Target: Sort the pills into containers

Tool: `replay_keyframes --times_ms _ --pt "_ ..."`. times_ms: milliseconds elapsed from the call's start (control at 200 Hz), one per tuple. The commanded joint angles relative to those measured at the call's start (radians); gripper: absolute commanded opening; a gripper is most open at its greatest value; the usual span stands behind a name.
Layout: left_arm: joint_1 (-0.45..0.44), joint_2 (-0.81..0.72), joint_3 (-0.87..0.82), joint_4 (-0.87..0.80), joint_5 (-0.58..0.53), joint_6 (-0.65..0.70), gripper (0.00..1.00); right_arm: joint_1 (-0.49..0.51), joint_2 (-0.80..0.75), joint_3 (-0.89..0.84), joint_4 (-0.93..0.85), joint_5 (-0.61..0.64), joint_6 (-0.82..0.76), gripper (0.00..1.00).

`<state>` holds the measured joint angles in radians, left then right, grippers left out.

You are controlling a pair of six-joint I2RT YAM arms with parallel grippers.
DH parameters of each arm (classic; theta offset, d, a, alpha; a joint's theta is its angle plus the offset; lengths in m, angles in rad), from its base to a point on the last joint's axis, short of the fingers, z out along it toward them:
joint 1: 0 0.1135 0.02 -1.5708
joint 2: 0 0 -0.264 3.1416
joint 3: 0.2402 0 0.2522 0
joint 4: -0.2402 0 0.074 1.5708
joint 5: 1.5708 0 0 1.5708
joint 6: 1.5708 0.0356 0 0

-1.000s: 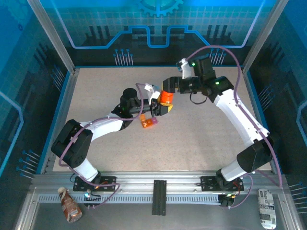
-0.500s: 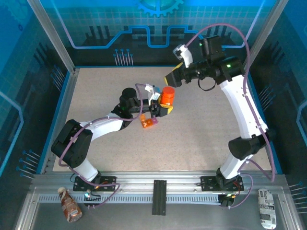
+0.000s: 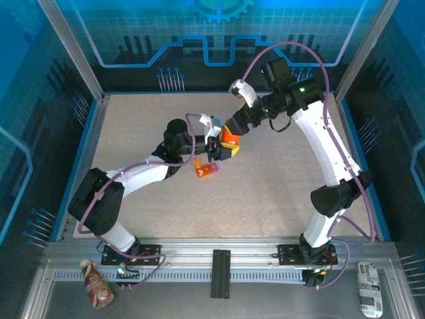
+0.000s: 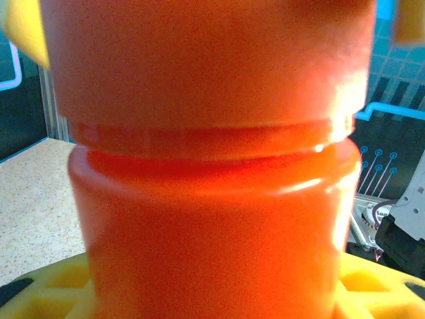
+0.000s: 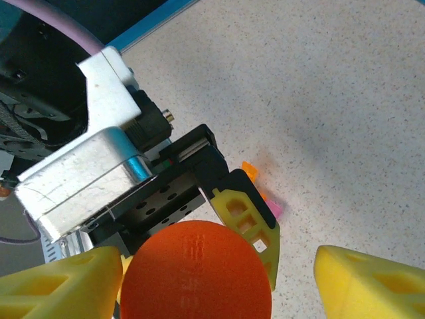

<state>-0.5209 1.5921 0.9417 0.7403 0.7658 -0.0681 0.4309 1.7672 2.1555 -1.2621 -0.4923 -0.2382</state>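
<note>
**Current configuration**

1. The left fingers are closed partway on the body of the orange bottle, one on each side. The bottle stands upright between them, cap uppermost. This grip most likely serves to steady the bottle so that it cannot turn while the cap is worked.

2. The right fingers are open and hold nothing. They point down over the cap and straddle it. One fingertip is close against the cap edge, and the other stands apart from it with bare tabletop visible in the gap. This placement suits closing on the cap and twisting it off.

3. The containers lie flat on the tabletop just beside the left fingers, on the side towards the arm bases. They are not gripped by either arm. Keeping them this close makes for a short transfer once the bottle is open.

**Assessment**

The step in hand is judged to be cap removal. No loose pills can be made out, so sorting has not begun.
</note>
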Motion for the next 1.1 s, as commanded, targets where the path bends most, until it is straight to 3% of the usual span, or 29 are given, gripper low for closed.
replay_keyframes --times_ms 0,275,480,790,990,1096 --pt "0.006 -0.038 0.039 0.003 0.032 0.031 0.0 -0.006 -0.024 -0.02 -0.026 0.001 -0.015 0.74" --pt "0.006 -0.043 0.039 0.002 0.034 0.027 0.0 -0.009 -0.03 -0.039 -0.013 -0.01 0.009 0.49" --pt "0.006 -0.043 0.037 0.022 0.024 0.017 0.0 0.014 -0.09 -0.187 0.099 0.037 0.124 0.4" --pt "0.006 -0.033 0.034 0.058 -0.013 0.016 0.0 0.117 -0.223 -0.532 0.475 0.319 0.612 0.4" --pt "0.007 -0.024 0.034 0.056 -0.013 0.016 0.0 0.146 -0.192 -0.488 0.47 0.341 0.622 0.43" --pt "0.006 -0.023 0.031 0.053 -0.015 0.021 0.0 0.119 -0.186 -0.428 0.434 0.332 0.595 0.52"
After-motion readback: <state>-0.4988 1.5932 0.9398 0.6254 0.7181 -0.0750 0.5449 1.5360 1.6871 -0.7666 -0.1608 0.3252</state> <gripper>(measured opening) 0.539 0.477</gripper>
